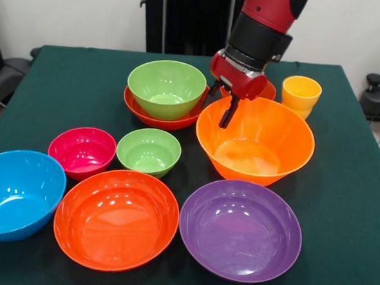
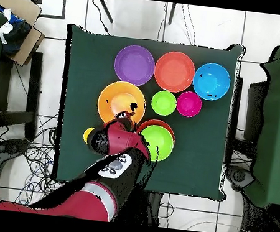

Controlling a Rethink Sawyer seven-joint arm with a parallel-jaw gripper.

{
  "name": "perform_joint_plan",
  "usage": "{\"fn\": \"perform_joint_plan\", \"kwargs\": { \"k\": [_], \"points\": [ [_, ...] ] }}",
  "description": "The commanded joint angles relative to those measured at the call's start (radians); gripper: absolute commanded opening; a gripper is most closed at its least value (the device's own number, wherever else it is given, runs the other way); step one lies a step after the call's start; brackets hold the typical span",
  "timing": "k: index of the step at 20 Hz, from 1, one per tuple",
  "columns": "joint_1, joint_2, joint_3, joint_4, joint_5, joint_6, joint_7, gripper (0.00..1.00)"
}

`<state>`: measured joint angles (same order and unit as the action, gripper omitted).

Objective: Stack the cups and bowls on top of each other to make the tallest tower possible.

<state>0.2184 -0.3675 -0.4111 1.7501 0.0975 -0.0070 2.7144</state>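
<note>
Gripper (image 1: 229, 116) tilted over the large orange bowl's (image 1: 267, 154) back rim

We see the green cloth (image 1: 83, 91) bare at its far left corner and along the right edge. Elsewhere bowls crowd it: blue (image 1: 16, 193), red-orange (image 1: 116, 219) and purple (image 1: 240, 229) line the front, magenta (image 1: 82, 151) and lime (image 1: 149, 151) close behind, narrow gaps between.

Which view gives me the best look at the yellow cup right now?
The front view: the yellow cup stands upright in full sight behind the large orange bowl. Overhead, only a yellow sliver shows beside the arm.
</note>
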Motion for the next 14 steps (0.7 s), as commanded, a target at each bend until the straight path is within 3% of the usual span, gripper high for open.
{"fn": "perform_joint_plan", "kwargs": {
  "k": [1,6,7,14],
  "points": [
    [0.020,0.014,0.077,-0.072,-0.012,0.112,0.007,1.00],
    [0.021,0.014,0.074,-0.070,-0.008,0.114,0.012,1.00],
    [0.022,0.015,0.073,-0.070,-0.007,0.114,0.013,0.00],
    [0.022,0.013,0.074,-0.067,-0.006,0.121,0.014,0.00]
  ]
}}
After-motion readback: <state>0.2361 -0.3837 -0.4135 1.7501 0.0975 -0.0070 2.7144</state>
